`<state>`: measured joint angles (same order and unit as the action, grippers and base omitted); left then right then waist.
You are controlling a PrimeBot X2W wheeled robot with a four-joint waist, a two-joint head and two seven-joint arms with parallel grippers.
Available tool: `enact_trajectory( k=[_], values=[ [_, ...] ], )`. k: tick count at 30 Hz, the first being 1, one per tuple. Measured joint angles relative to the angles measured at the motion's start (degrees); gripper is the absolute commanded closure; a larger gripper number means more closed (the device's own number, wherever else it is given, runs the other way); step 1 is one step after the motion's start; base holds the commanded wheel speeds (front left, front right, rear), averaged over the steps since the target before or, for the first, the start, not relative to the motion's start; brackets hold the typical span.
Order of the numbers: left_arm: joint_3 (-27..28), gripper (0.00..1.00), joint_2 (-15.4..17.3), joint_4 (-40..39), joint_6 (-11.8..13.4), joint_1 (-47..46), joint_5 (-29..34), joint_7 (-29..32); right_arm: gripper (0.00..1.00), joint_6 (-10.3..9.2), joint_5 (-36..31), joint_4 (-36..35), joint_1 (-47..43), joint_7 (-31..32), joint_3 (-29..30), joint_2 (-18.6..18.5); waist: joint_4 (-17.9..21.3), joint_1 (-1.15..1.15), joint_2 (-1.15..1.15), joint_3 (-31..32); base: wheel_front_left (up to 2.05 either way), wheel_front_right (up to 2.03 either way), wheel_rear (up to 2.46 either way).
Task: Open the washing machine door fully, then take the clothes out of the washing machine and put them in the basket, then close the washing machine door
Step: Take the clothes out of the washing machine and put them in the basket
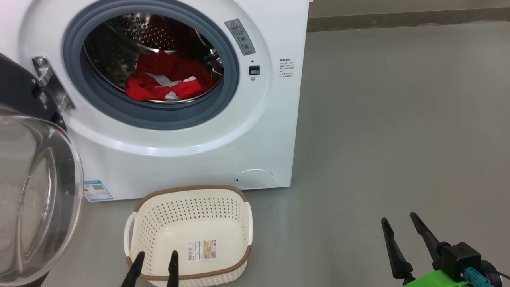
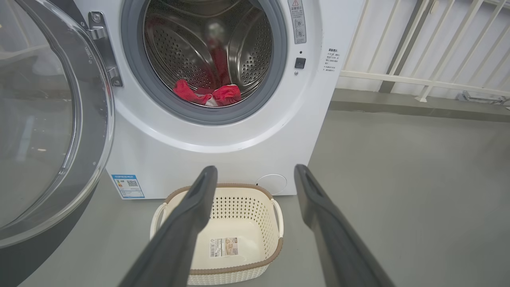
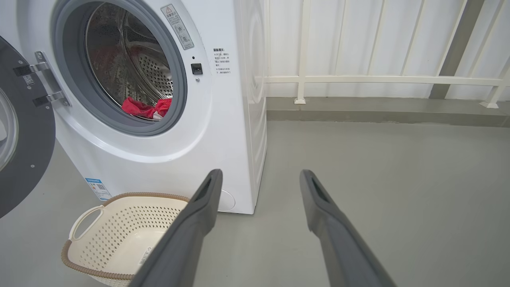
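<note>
The white washing machine (image 1: 255, 131) stands with its door (image 1: 36, 191) swung wide to the left; the glass bowl and black rim show at the left edge. Red clothes (image 1: 167, 79) with white stripes lie in the steel drum, also seen as clothes (image 2: 207, 93) and clothes (image 3: 145, 108). The cream basket (image 1: 239, 199) with brown rim sits empty on the floor before the machine. My left gripper (image 1: 156, 254) hovers open over the basket's near rim. My right gripper (image 1: 399, 218) stands open over bare floor to the right, far from the machine.
Grey floor (image 1: 398, 119) stretches to the right of the machine. A raised kerb (image 3: 378, 109) and a white railing (image 3: 378, 79) run along the wall behind. The open door (image 2: 48, 119) takes up the room left of the basket (image 2: 275, 207).
</note>
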<state>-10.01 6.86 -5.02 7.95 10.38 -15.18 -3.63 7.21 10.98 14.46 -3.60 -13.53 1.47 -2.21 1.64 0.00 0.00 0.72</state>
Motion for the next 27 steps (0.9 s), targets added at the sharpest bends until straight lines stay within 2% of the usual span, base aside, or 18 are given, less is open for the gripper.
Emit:
enact_trajectory(
  k=[14, 27],
  values=[
    [-0.11, 0.0, 0.49, 0.48, -0.52, -1.13, -0.63, -1.49, 0.0, 0.0, 0.1, -0.03, -0.04, 0.01, -0.01, 0.0, -0.24, 0.0, 0.0, -0.41, 0.15, -0.15, 0.0],
    [-0.58, 0.0, 0.75, 0.44, -0.86, -1.31, -0.97, -1.52, 0.0, 0.0, 0.1, 0.0, -0.05, 0.05, 0.02, 0.0, -0.53, 0.0, 0.0, -0.19, 1.41, -1.41, 0.0]
  ],
)
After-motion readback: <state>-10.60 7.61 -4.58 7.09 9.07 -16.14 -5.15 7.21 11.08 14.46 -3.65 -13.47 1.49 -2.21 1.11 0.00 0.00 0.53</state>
